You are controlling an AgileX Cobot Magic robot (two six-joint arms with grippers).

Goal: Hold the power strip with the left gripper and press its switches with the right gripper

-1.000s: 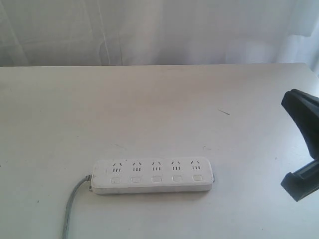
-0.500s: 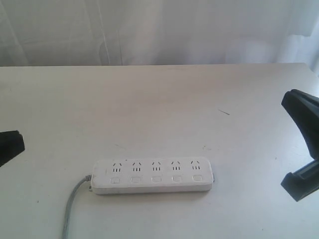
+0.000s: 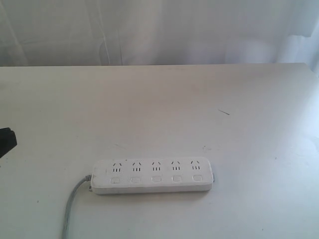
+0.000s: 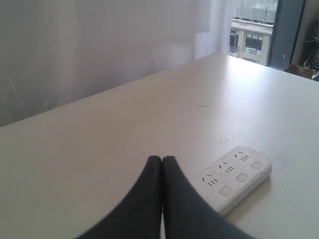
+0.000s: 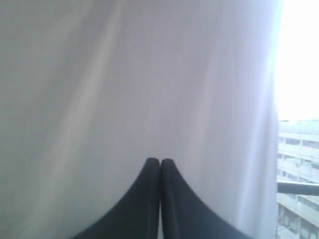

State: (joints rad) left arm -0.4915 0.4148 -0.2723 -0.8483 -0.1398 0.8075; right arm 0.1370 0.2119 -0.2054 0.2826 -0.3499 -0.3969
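The white power strip lies flat near the front of the table, its grey cord trailing off its left end. Its switches form a row of small white buttons below the sockets. The left wrist view shows one end of the power strip with three switches. My left gripper is shut and empty, above the table and apart from the strip. Only a black piece of the left arm shows at the exterior view's left edge. My right gripper is shut and empty, facing a white curtain, out of the exterior view.
The white table reaches back to a white curtain. A small dark mark lies on the table right of centre. Windows and a building show beyond the table's far corner.
The right arm has left the exterior view's right edge. The black piece of the left arm came in at the left edge and has since drawn back a little. The power strip has not moved.
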